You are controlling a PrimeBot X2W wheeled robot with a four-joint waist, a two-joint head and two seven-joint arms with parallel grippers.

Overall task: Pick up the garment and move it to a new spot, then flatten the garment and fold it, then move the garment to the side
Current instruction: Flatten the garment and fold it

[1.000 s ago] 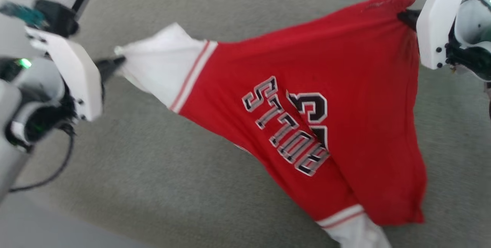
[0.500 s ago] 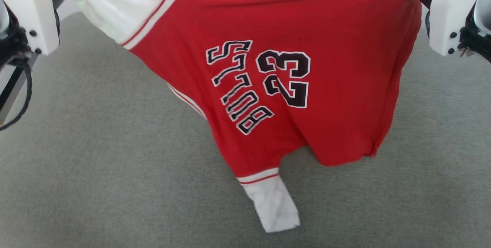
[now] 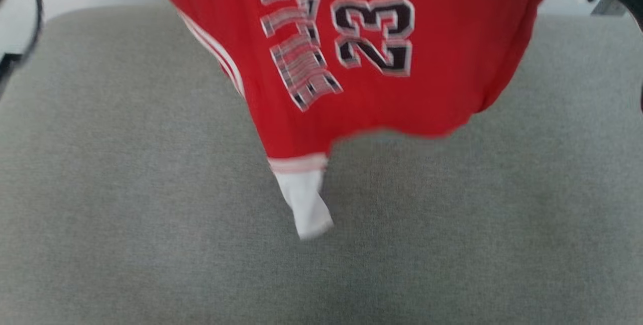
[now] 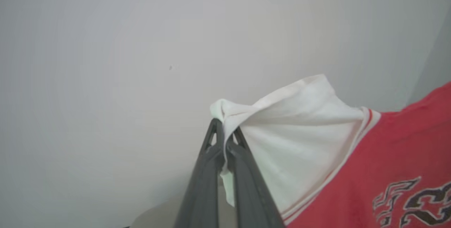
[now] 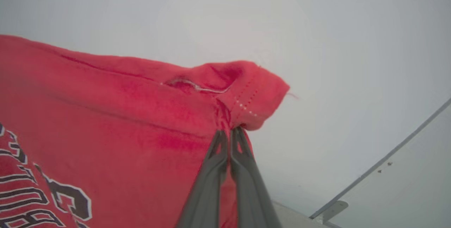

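Left gripper point(image 4: 223, 132): clenched, both dark fingers pinched tight on the bunched edge of the white sleeve point(image 4: 299, 133). Cloth runs off to its right in the left wrist view.
Garment point(image 3: 452, 38): hangs in the air, spread sideways between the two grippers and drooping below both. Looks clear of the grey surface point(image 3: 125, 214) underneath, but the head view is blurred.
Lettering point(image 3: 296, 38): black, white-outlined, turned sideways, with the number point(image 3: 374, 33) next to it. Both sit between the grippers and face the head camera.
Loose sleeve point(image 3: 306, 204): white, the lowest part, dangling well below the grippers and roughly midway between them. Can't tell if it touches the surface.
Right gripper point(image 5: 229, 133): clenched on the red hem corner point(image 5: 253, 94), stitching just past its tips. Rest of the garment falls away to its left in the right wrist view.
Handling: judged light, soft and floppy. It sags in the middle, has no stiffness and isn't fragile. A thin pinch could slip if tugged hard.
Where to hold: probably hems, cuffs and corners, where the cloth is doubled. For flattening, matching corners likely lay it out best.
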